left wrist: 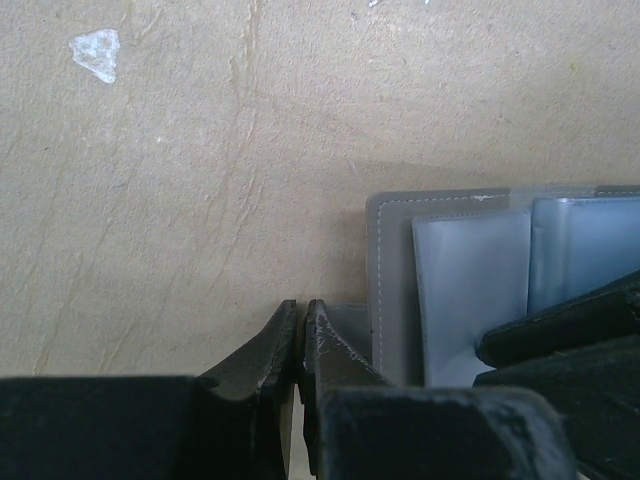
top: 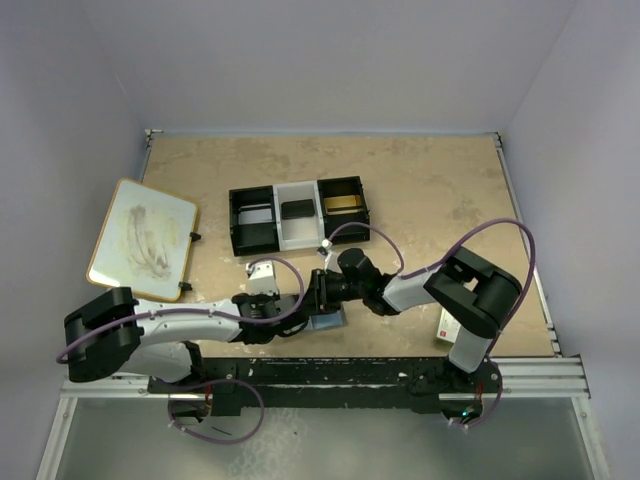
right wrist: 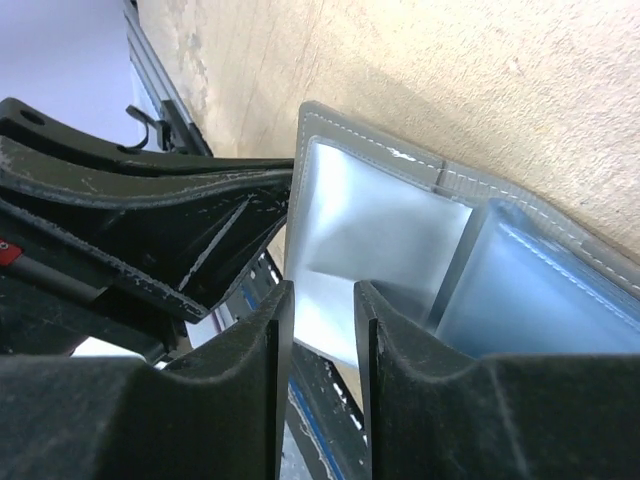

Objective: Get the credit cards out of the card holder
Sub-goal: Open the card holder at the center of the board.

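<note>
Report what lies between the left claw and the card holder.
Nothing: the shut left claw sits against the holder at its grey edge. The left wrist view shows no gap between them, and the right wrist view agrees.

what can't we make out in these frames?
- Cards inside: in both wrist views, frosted sleeves of the card holder hide any contents.
- Top view: the left gripper and right gripper cover most of the holder.
- Left wrist view: the holder's right part is cut off by the frame edge and the right gripper.
- Whether the shut left gripper pinches the holder's edge: its own fingers hide it.
</note>
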Available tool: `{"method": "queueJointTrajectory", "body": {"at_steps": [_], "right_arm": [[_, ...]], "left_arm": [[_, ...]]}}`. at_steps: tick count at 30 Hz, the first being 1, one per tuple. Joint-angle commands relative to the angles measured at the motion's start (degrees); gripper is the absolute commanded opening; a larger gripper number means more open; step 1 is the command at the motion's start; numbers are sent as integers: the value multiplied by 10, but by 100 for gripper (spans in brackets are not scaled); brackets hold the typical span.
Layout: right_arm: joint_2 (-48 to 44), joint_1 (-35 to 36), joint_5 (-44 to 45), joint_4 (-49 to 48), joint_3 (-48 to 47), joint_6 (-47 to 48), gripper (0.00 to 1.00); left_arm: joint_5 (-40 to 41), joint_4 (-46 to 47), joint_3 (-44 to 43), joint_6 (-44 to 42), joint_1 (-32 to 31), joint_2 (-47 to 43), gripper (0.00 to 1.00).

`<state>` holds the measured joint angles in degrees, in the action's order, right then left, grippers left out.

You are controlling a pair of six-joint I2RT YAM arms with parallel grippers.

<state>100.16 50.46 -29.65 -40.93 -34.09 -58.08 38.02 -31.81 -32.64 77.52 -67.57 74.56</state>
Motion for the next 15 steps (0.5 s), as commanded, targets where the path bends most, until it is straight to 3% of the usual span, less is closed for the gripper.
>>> {"method": "queueJointTrajectory", "body": {"at_steps": [1,5,10,15], "right_arm": [[-5,-1,33,-10,-4,-10,32],[-4,0,78,70,-27,11,27],[-1,0,102,121,-39,27,24],[2,0,103,118,-41,28,22]], "left_arm": [[9,-3,3,14,2,-23,0],[9,-27,-13,9,2,-40,2],[28,-80,-53,6,2,-69,35],[40,-84,-87,-14,2,-101,46]]}}
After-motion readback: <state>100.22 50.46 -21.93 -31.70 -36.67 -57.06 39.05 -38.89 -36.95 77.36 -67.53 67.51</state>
